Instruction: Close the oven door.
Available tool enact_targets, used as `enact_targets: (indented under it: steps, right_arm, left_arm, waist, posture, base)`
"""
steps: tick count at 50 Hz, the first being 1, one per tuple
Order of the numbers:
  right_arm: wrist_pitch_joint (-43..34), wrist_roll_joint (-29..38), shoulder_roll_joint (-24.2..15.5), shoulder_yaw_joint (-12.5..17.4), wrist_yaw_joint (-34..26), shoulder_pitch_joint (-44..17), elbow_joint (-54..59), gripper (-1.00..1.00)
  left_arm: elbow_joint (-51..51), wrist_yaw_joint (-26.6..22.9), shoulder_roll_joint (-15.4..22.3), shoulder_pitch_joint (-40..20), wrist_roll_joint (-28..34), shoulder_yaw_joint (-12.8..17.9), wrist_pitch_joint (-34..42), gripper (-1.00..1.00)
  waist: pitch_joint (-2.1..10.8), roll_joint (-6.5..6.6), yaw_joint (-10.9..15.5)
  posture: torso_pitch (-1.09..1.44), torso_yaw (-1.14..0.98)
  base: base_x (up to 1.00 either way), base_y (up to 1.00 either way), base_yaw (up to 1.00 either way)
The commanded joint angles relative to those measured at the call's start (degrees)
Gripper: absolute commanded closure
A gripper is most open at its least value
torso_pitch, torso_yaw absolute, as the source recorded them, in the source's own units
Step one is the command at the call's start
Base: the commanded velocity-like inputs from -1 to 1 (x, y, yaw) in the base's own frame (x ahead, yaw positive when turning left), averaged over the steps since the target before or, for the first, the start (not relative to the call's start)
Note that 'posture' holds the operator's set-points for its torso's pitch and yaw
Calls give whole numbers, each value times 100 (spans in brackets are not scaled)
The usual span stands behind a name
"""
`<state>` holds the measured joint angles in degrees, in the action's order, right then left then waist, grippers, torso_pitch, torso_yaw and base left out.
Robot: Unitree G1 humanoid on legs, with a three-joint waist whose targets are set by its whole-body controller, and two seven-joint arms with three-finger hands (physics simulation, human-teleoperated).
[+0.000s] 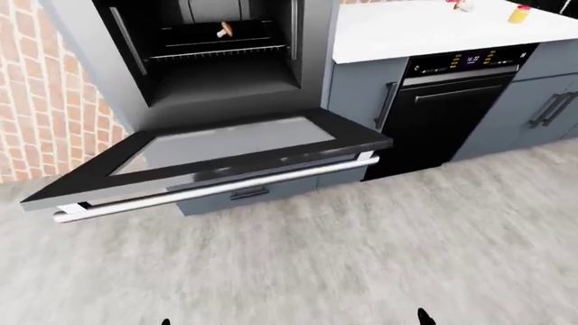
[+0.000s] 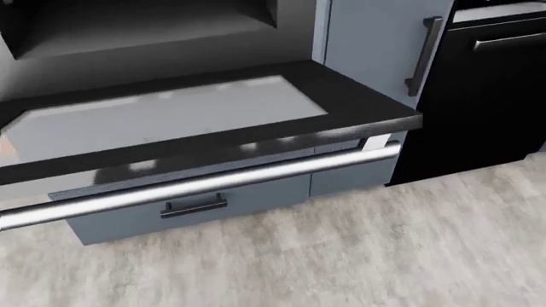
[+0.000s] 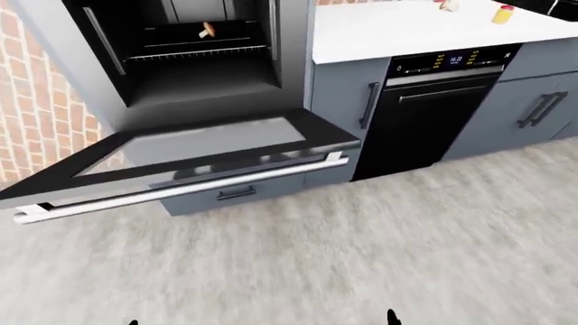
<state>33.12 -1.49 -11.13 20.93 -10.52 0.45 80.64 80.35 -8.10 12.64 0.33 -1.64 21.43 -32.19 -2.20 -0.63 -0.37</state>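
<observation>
oven door lying open above drawer, dishwasher at right

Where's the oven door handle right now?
In the left-eye view, the handle runs along the open oven door's lower edge, just above the drawer pull.

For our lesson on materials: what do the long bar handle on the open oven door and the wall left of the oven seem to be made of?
Long silver bar handle: probably brushed or polished metal, since pale streaks of reflection run along it. Reddish wall: looks like matte brick, with staggered blocks and light mortar lines. As rendered images, both are surface looks only.
</observation>
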Motion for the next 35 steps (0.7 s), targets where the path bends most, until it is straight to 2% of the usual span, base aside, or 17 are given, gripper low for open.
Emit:
enact_targets:
  steps: [1,4,6,7,8,11,15,17,18,19,20,22,31,33,35]
  right_arm:
    - [125,-42,-68,19,17,-38,-84,-100]
    - [119,-45,-73,21,12,-41,-84,-100]
    - [119,-44,-74,21,10,-41,-84,-100]
    - [119,-42,-72,20,12,-39,-83,-100]
    - [122,-40,-71,20,13,-37,-84,-100]
    - [117,-39,-73,20,9,-37,-83,-100]
    - [119,-31,-73,18,13,-37,-84,-100]
    - [122,-30,-72,17,16,-34,-84,-100]
    - [124,-30,-71,17,16,-31,-84,-100]
    - [124,-30,-71,17,14,-30,-83,-100]
    - [125,-30,-70,17,15,-29,-83,-100]
    - [125,-29,-66,17,15,-29,-83,-100]
    - [126,-13,-61,23,18,-19,-83,-100]
    - [128,-15,-60,24,19,-20,-83,-100]
    - [124,-19,-63,25,13,-26,-83,-100]
  left_arm:
    - [-57,-9,40,-19,-15,11,-95,-100]
    - [-57,-3,35,-15,-17,3,-102,-100]
    - [-57,0,33,-13,-17,-2,-104,-100]
    - [-57,2,35,-13,-17,-6,-104,-100]
    - [-56,-3,39,-17,-19,-5,-97,-100]
    - [-56,2,40,-15,-12,-9,-99,-100]
    - [-56,16,28,-1,-10,-19,-116,-100]
    - [-57,13,26,0,-17,-21,-116,-100]
    - [-56,16,26,2,-17,-25,-118,-100]
    - [-56,16,27,2,-17,-27,-119,-100]
    - [-56,15,27,2,-19,-26,-117,-100]
    - [-55,16,30,2,-16,-29,-113,-100]
    - [-56,29,27,8,-8,-37,-122,-100]
    - [-56,32,26,15,-11,-41,-121,-100]
    - [-55,24,33,7,-18,-36,-109,-100]
  waist:
    - [35,-8,0]
    - [36,-246,-4]
    - [121,-541,-35]
    - [41,-210,-96]
    - [67,-312,-64]
    - [114,-298,-80]
    - [40,-32,-58]
    - [48,209,-51]
    - [76,380,-42]
    - [158,646,-14]
    - [170,500,9]
    - [52,419,43]
    - [32,-63,-3]
    - [33,-221,-8]
    - [92,-494,-34]
  posture:
    - [0,0]
    - [0,0]
    - [0,0]
    - [0,0]
    - [0,0]
    - [0,0]
    - [0,0]
    - [0,0]
    - [0,0]
    - [0,0]
    - [0,0]
    - [0,0]
    - [0,0]
    - [0,0]
    - [0,0]
  base:
    - [0,33,0]
    - [0,33,0]
    - [0,33,0]
    - [0,34,0]
    - [0,33,0]
    - [0,34,0]
    - [0,33,0]
    - [0,33,0]
    - [0,33,0]
    - [0,34,0]
    - [0,34,0]
    - [0,34,0]
    - [0,33,0]
    - [0,33,0]
    - [0,33,0]
